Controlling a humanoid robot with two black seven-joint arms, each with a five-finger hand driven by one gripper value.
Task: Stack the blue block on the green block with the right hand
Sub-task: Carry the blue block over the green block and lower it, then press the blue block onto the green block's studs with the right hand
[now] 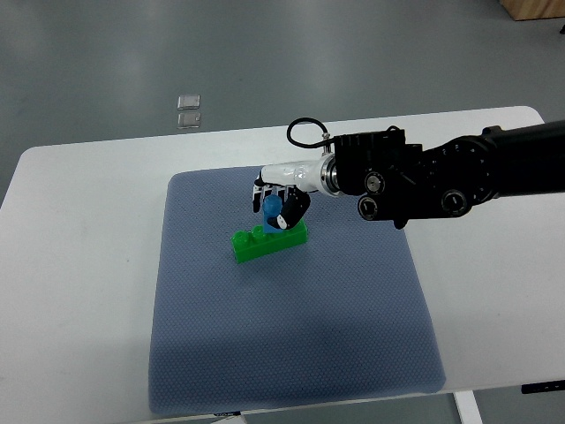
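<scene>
— Top view was all I had. What did you log for that moment?

— I saw the right hand (278, 199) reaching in from the right edge, its black forearm (459, 181) stretched across the white surface (88, 203) and over the blue-grey mat (291, 336). A black cable loop (305, 132) stood up near the wrist.

— And the fingers?

— Curled downward, closed around the blue block (272, 208). I could make out only a small patch of blue between them; the rest was hidden by the hand.

— Where was that block relative to the green one?

— Right above the green block (265, 241), over its right half. The green block lay on the mat, long side running slightly uphill toward the right, studs showing on its left end. Whether the blue block was already touching the green studs or hanging just over them, I couldn't tell from that angle.

— Anything from the left arm?

— I had nothing of it on screen.

— Other items?

— Two small clear squares (189, 109) sat on the grey floor beyond the far edge of the surface, well apart from the work.
</scene>
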